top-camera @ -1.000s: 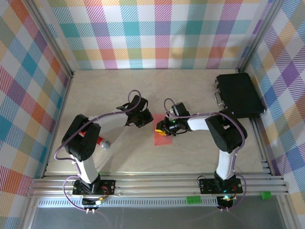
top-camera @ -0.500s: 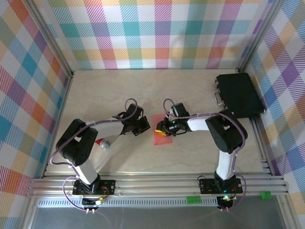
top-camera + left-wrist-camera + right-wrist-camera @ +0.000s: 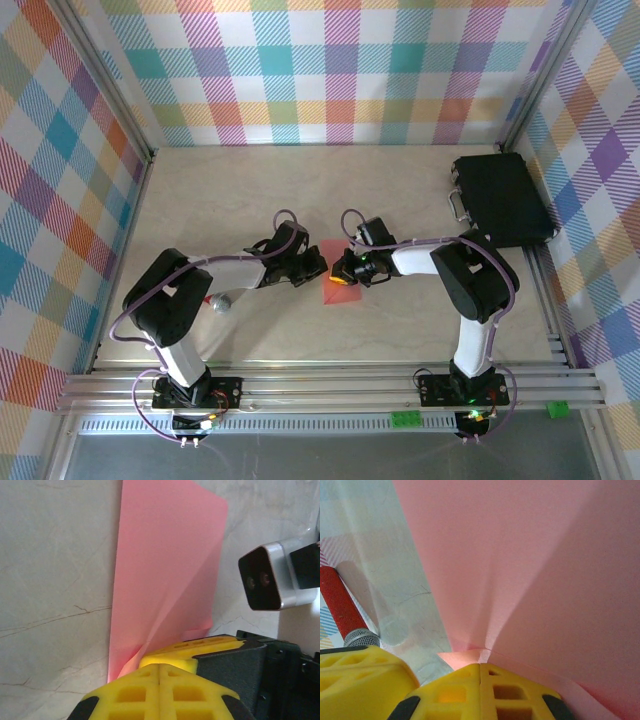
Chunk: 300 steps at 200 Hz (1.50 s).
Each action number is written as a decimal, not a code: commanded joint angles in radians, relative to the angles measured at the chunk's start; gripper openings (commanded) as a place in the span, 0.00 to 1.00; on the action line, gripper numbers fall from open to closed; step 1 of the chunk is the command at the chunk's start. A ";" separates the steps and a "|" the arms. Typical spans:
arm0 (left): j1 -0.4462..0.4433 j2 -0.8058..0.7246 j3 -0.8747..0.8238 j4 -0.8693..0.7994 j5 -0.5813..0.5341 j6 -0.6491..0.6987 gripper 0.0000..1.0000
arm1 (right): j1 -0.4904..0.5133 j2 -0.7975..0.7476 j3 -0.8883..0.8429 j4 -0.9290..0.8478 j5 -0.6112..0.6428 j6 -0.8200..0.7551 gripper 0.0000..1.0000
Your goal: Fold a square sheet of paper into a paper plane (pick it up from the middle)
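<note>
The square sheet of paper [image 3: 338, 291] [image 3: 165, 570] [image 3: 520, 555], salmon pink, lies near the middle of the pale surface [image 3: 400, 180]. A black case [image 3: 505, 200] sits at 2 o'clock, well apart. The left claw [image 3: 315, 268] [image 3: 159, 666] comes in from 9 o'clock and the right claw [image 3: 340, 272] [image 3: 480, 666] from 3 o'clock. Both are closed, side by side, but only the right one is pinching the paper. A small red object [image 3: 215, 300] [image 3: 340, 605] lies at 8 o'clock.
</note>
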 commanded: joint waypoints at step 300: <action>-0.016 0.100 0.125 -0.219 -0.091 0.030 0.00 | 0.002 -0.059 -0.099 -0.127 0.237 -0.025 0.02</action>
